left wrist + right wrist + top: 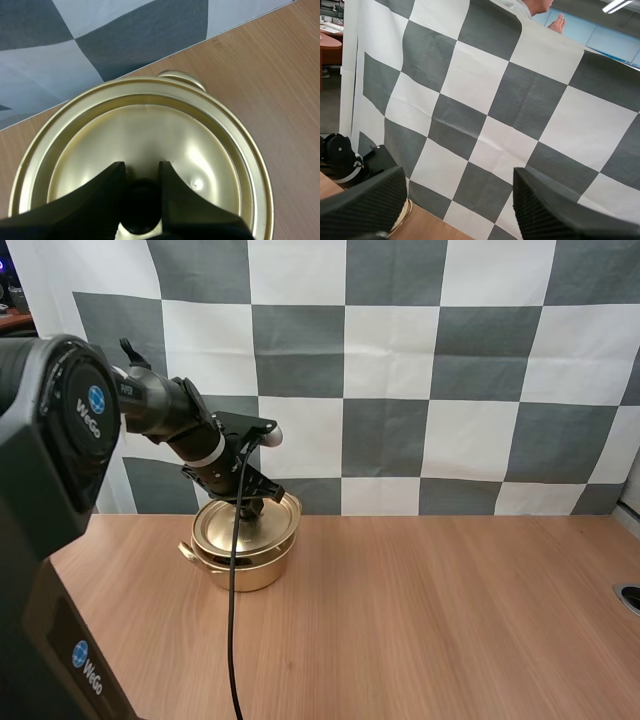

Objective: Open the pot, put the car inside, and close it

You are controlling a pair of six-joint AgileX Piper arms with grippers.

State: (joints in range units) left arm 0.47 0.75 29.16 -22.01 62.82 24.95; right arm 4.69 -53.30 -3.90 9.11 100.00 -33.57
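Now your left gripper (141, 175) pinches the knob (142, 205) on the lid (150, 130), left-centre of the high frame; right gripper (460, 210) wide. Thin polished metal: probably light, slippery, so lift by the knob.

your high camera sits behind and above the arm bases, looking forward and down over the table (450, 620), with the pot (260, 562) toward the table's far left. your left wrist camera hangs very close over the lid (150, 135), facing steeply down, so it shares that lid and the wood beside it with the high view. your right wrist camera faces forward and upward, away from most of the tabletop.
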